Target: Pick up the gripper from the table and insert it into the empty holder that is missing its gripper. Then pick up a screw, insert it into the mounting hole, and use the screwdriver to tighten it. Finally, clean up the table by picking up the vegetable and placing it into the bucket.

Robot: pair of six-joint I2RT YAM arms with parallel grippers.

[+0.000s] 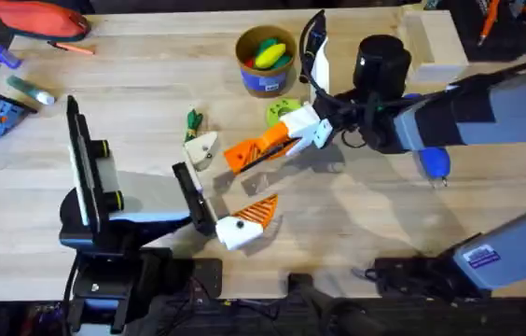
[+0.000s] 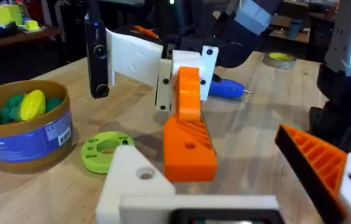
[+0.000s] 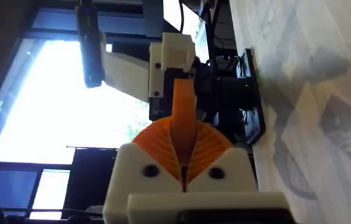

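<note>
My right end effector (image 1: 277, 145) is clenched on the gripper (image 1: 249, 152), holding it just above the surface (image 1: 384, 215) beside the holder (image 1: 201, 149). My left end effector (image 1: 244, 222) rests released nearby. The vegetable (image 1: 192, 120) lies by the holder; the bucket (image 1: 265, 58) stands behind, the screwdriver (image 1: 434, 161) under my right arm.

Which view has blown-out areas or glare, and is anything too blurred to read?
Right wrist: the window behind the right gripper is blown out white, and its fingers look soft close up. Left wrist: evenly lit, but the holder at the near edge is blurred. Overhead: even light with soft arm shadows on the table; the bucket reads clearly.
</note>
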